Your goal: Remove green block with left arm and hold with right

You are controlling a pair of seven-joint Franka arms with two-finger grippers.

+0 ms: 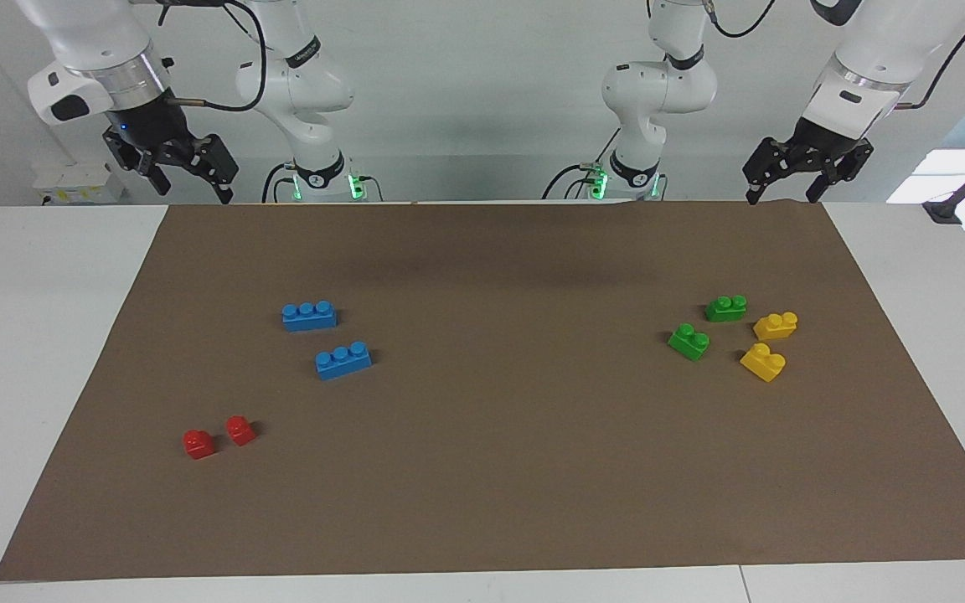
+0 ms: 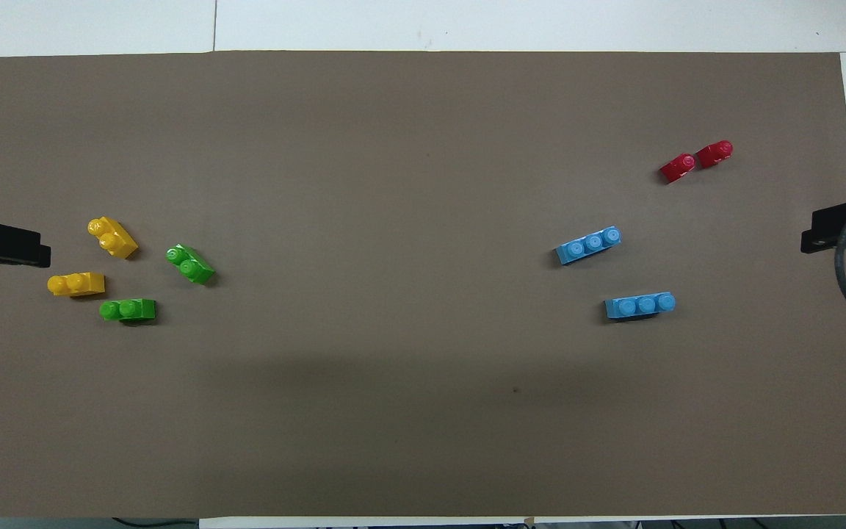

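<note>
Brown mat (image 1: 482, 469) on tabletop: two green blocks (image 1: 688, 342) (image 1: 725, 308) beside yellow bricks (image 1: 763, 362), unheld; left gripper (image 1: 784, 191) and right gripper (image 1: 185, 180) raised over mat edge, fingers apart

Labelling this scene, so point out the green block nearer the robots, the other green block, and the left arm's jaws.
nearer green block (image 1: 725, 308): facing view, side face.
other green block (image 1: 688, 342): facing view, top.
left gripper (image 1: 784, 198): facing view, gap between fingertips.
</note>
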